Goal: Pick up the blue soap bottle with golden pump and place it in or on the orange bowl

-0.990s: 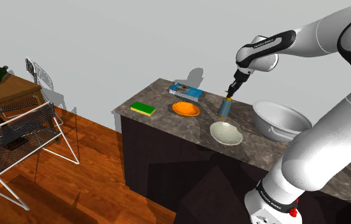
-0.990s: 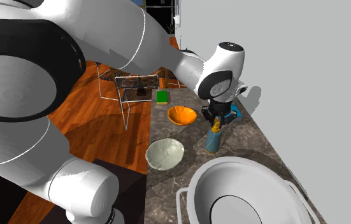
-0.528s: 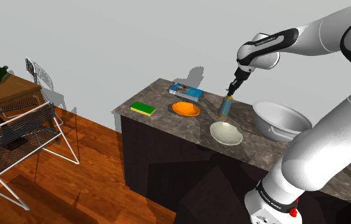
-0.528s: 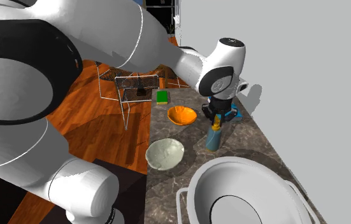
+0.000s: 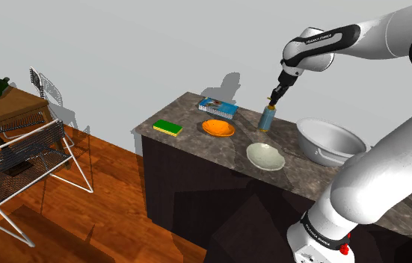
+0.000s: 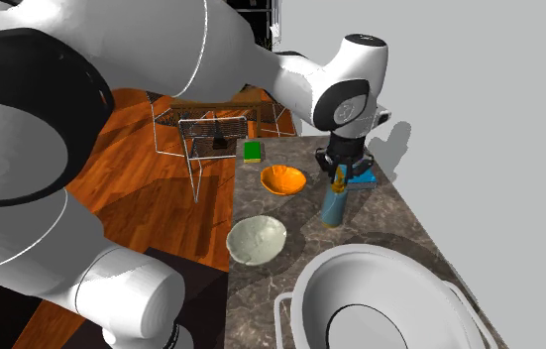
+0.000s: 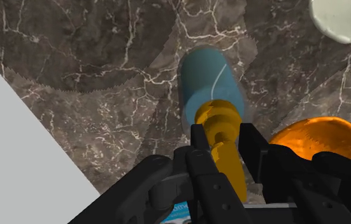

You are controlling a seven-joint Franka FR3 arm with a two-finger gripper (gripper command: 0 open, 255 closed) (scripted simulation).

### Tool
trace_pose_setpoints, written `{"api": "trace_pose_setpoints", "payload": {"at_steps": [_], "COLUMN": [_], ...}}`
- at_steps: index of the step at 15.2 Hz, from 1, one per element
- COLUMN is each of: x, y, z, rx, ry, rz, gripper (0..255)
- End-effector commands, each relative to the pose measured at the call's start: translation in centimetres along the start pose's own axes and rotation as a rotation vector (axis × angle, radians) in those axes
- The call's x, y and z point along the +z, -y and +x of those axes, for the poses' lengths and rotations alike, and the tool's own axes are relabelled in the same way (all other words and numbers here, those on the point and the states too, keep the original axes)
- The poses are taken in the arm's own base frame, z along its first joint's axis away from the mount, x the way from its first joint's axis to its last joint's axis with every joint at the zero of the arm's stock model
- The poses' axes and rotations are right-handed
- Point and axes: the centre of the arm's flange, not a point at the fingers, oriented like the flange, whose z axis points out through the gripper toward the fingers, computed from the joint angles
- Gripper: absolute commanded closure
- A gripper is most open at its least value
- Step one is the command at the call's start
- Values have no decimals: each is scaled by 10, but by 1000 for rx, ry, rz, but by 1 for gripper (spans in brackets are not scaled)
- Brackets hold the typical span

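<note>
Room with a grey wall [image 5: 159, 45] and a wooden floor [image 5: 107, 202].
The dark marble table [image 5: 197, 140] stands by the wall; wire chairs [image 5: 28, 146] stand on the reddish-brown boards, well apart from it.

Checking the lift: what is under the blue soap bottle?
Veined dark counter lies below the blue soap bottle, which the gripper clasps by its golden pump. The spot directly beneath is hidden.
</note>
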Motion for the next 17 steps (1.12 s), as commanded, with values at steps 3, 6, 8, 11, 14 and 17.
{"api": "trace_pose_setpoints", "payload": {"at_steps": [3, 6, 8, 11, 14, 17], "x": [-22, -38, -48, -64, -74, -82], "y": [-1, -1, -1, -2, 18, 46], "z": [3, 5, 7, 10, 28, 54], "rx": [0, 0, 0, 0, 0, 0], "ry": [0, 0, 0, 0, 0, 0], "rz": [0, 0, 0, 0, 0, 0], "gripper": [255, 255, 255, 255, 255, 255]}}
